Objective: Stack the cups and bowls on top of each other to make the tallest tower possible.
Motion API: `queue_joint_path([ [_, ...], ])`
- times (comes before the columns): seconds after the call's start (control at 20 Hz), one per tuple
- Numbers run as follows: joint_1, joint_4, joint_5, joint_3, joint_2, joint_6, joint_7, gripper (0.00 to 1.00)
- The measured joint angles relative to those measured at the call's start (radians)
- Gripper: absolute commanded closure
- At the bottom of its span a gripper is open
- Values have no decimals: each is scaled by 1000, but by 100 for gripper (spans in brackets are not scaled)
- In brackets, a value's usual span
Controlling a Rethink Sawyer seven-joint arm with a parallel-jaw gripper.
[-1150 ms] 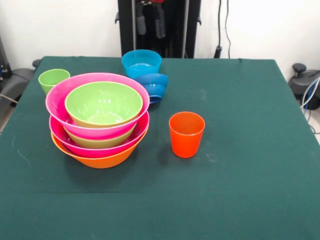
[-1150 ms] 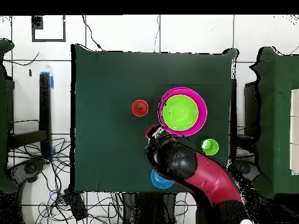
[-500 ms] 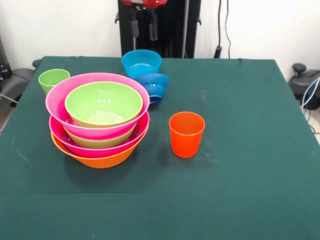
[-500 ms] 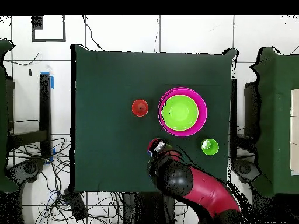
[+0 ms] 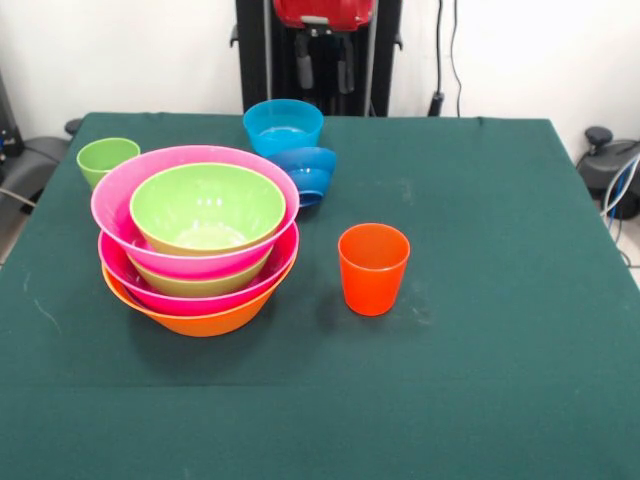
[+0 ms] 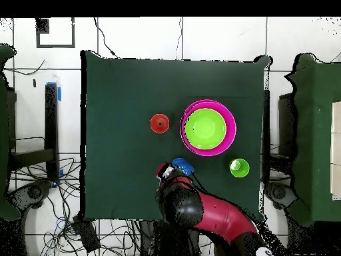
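Observation:
The tower (image 5: pixel 200 250) stands at the left of the front view: an orange bowl (image 5: pixel 200 320) lowest, then pink, green and pink bowls, with a green bowl (image 5: pixel 207 205) on top. From overhead the tower (image 6: pixel 208 128) shows a pink rim round green. An orange-red cup (image 5: pixel 373 268) stands upright alone mid-table. A light green cup (image 5: pixel 107 158) sits behind the tower's left. A light blue bowl (image 5: pixel 283 125) and a tilted dark blue bowl (image 5: pixel 305 172) rest at the back. My gripper (image 5: pixel 323 72) hangs open and empty high above the table, beside the dark blue bowl.
The green cloth table (image 5: pixel 480 300) ends close behind the blue bowls. In the overhead view my red arm (image 6: pixel 206 215) covers the light blue bowl, and the dark blue bowl (image 6: pixel 183 165) shows beside the gripper (image 6: pixel 166 172). Cables and stands ring the table.
My gripper has drawn back toward the base and shifted sideways, to the right in the front view. This uncovered the dark blue bowl from overhead. No cup or bowl has moved.

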Motion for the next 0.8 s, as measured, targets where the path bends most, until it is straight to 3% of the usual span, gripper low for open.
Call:
queue_joint_path([
  [0.8,-18,5,-86,9,99,-24,0,0],
])
